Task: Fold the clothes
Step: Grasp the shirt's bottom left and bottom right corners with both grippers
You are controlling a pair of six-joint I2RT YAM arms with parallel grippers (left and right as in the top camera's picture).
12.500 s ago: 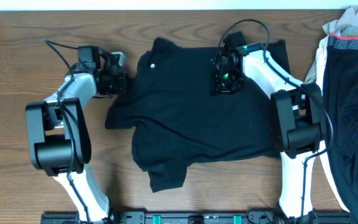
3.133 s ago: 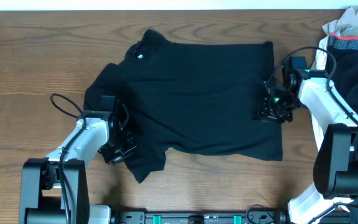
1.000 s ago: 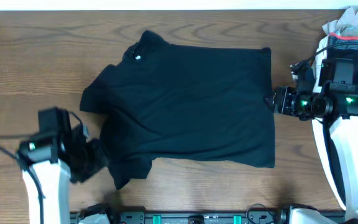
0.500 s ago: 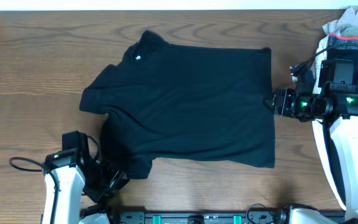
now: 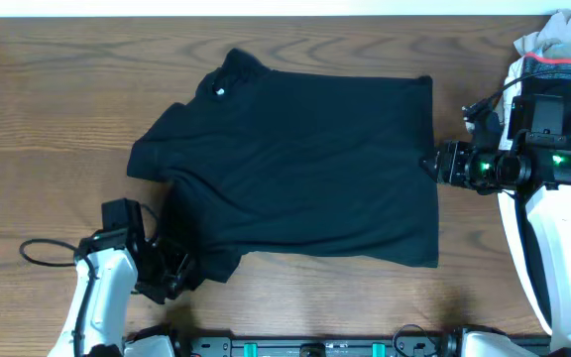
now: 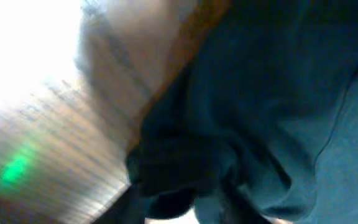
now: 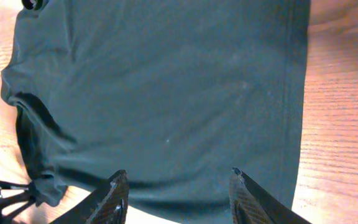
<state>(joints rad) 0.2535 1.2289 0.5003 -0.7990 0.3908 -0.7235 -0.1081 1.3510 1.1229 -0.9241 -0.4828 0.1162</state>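
Black clothes [image 5: 305, 159] lie collar-left, hem-right; right end effector [image 7: 178, 172] apart, left end effector [image 5: 172, 277] unclear.

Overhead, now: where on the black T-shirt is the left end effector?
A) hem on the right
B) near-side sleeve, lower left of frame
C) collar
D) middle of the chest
B: the left end effector is right at the near-side sleeve of the T-shirt, at the lower left of the overhead view.
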